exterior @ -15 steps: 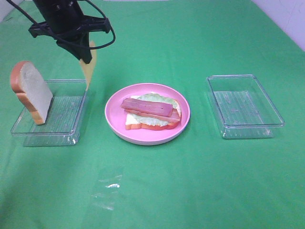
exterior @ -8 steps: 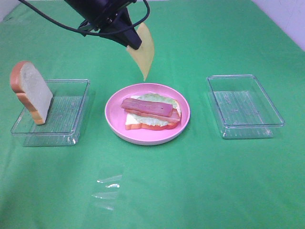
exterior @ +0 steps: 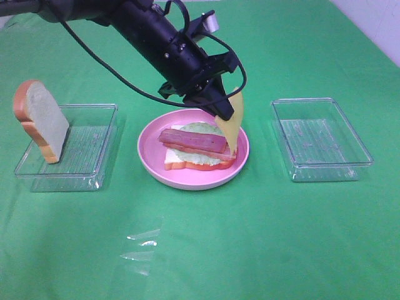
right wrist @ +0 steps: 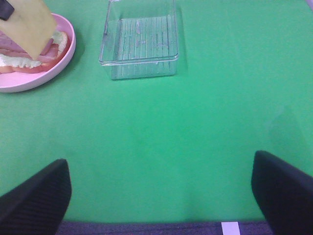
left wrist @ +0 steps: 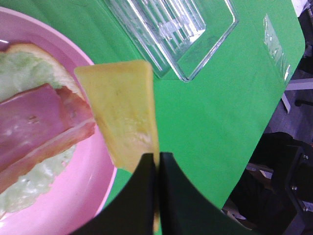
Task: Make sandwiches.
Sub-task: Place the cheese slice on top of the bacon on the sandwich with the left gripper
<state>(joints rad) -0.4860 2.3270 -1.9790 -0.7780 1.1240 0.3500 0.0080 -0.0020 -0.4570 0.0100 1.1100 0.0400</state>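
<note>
A partial sandwich (exterior: 197,149) lies on the pink plate (exterior: 150,159): a bread slice, green lettuce and a reddish bacon strip (left wrist: 34,122) on top. My left gripper (exterior: 220,114) is shut on a yellow cheese slice (exterior: 229,128) that hangs over the plate's right side, its lower tip close to the bacon. The cheese (left wrist: 122,112) is in the middle of the left wrist view, pinched between the fingers (left wrist: 142,196). A second bread slice (exterior: 42,120) leans upright in the left clear tray (exterior: 94,153). My right gripper is wide open over the cloth; its fingertips (right wrist: 36,198) show at the frame's corners.
An empty clear tray (exterior: 320,139) stands right of the plate; it also shows in the right wrist view (right wrist: 139,41). A scrap of clear film (exterior: 142,245) lies on the green cloth near the front. The left arm (exterior: 150,37) reaches across from the back left.
My left gripper has carried the cheese slice from above the left tray rightward and down, to just over the right side of the plate. The bread and trays have not moved.
</note>
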